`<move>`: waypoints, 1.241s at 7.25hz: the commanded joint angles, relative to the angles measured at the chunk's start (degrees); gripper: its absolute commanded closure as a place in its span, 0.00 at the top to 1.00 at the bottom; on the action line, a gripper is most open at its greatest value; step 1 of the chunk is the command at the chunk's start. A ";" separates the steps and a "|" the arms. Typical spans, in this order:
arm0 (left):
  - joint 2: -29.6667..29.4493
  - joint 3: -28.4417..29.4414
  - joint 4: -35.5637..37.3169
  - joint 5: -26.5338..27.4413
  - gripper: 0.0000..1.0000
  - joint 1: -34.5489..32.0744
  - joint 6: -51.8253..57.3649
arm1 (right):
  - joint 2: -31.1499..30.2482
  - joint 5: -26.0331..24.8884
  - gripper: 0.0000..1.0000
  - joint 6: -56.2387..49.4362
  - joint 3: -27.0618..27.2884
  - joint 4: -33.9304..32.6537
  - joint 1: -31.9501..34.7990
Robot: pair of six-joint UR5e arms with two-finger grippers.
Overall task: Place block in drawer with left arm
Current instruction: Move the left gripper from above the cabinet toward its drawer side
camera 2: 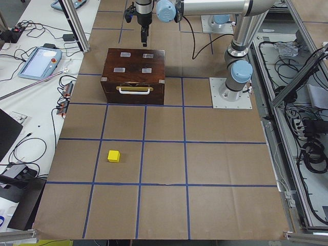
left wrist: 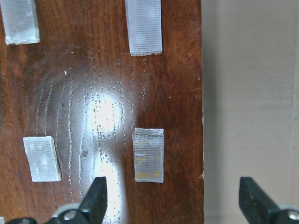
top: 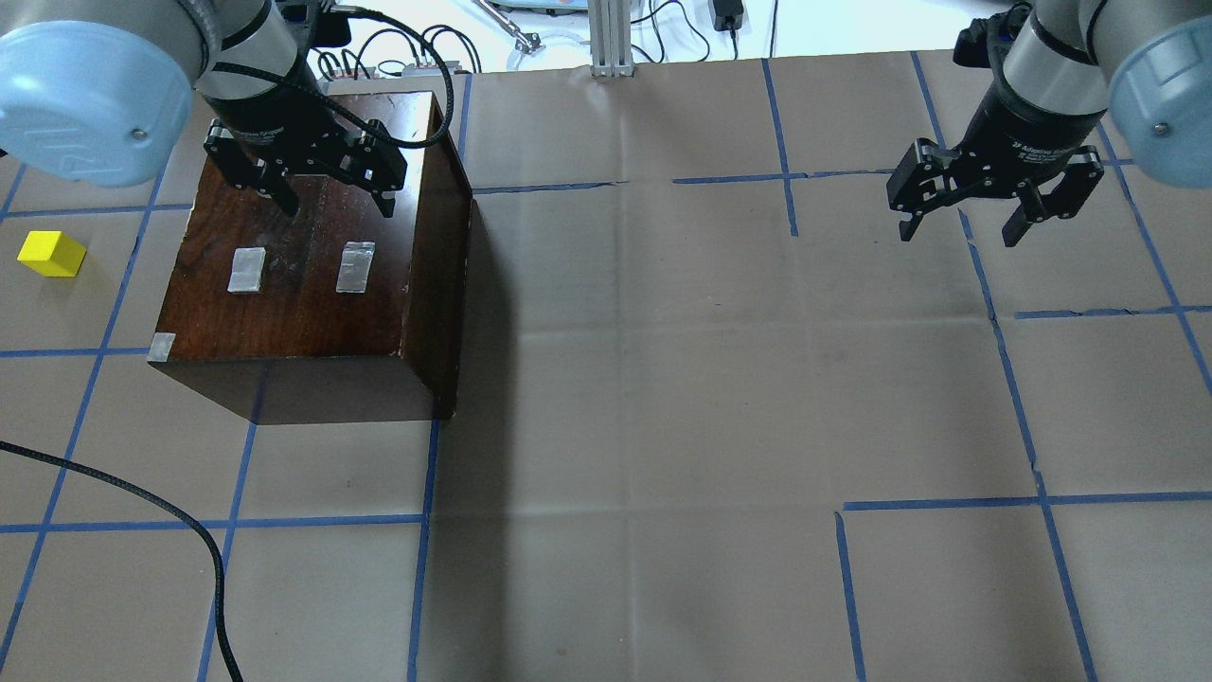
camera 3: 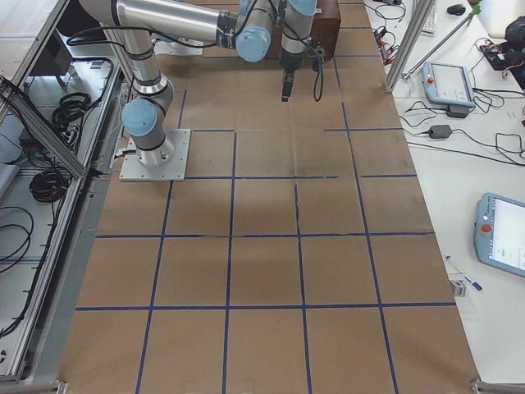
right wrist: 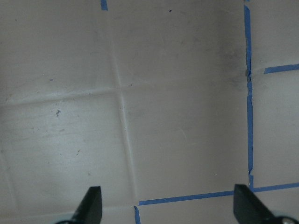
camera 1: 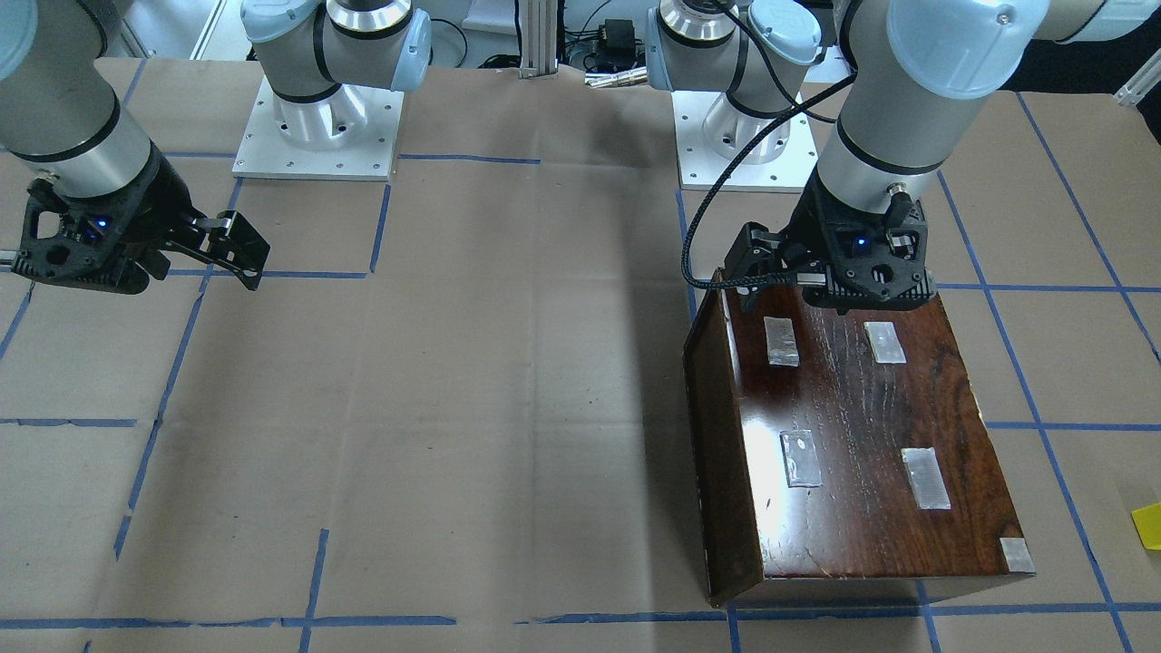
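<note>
The yellow block lies on the paper left of the dark brown box. It also shows in the exterior left view and at the front-facing view's right edge. No pale wood drawer tray shows. The box front looks closed, with a pale handle. My left gripper hangs open and empty over the far part of the box top, well away from the block. My right gripper is open and empty above bare paper at the far right.
Silvery tape patches sit on the box top. A black cable trails over the paper near the front left. Blue tape lines grid the brown paper. The arm bases stand at the robot's side of the table.
</note>
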 commanded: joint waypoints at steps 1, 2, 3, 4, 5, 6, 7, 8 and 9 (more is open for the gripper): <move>0.24 0.00 0.01 0.27 0.99 0.01 -0.01 | -0.02 0.00 1.00 -0.01 0.00 0.00 0.00; 0.76 -0.17 -0.60 -0.16 0.99 0.01 -0.01 | -0.02 0.00 1.00 0.08 0.00 0.00 0.00; 0.24 0.78 -0.95 -0.17 0.99 0.53 -0.18 | -0.02 0.00 1.00 0.08 0.00 0.00 0.00; 0.85 1.14 -0.26 -0.17 0.99 1.14 -0.62 | -0.02 0.00 1.00 -0.01 -0.09 0.00 0.00; 1.03 1.06 -0.17 -0.17 0.99 2.72 -0.71 | -0.02 0.00 1.00 0.08 0.00 0.00 0.00; 0.94 1.14 -0.17 -0.26 0.99 5.34 -0.62 | -0.02 0.00 1.00 0.08 0.00 0.00 0.00; 1.55 1.14 -0.08 0.09 0.99 7.81 -0.19 | -0.02 0.00 1.00 -0.01 0.00 0.00 0.00; 1.73 1.06 -0.16 -0.17 0.99 10.44 0.25 | -0.02 0.00 1.00 0.08 0.00 0.00 0.00; 1.73 1.23 -0.08 -0.17 0.99 12.90 2.52 | -0.02 0.00 1.00 -0.01 0.00 0.00 0.00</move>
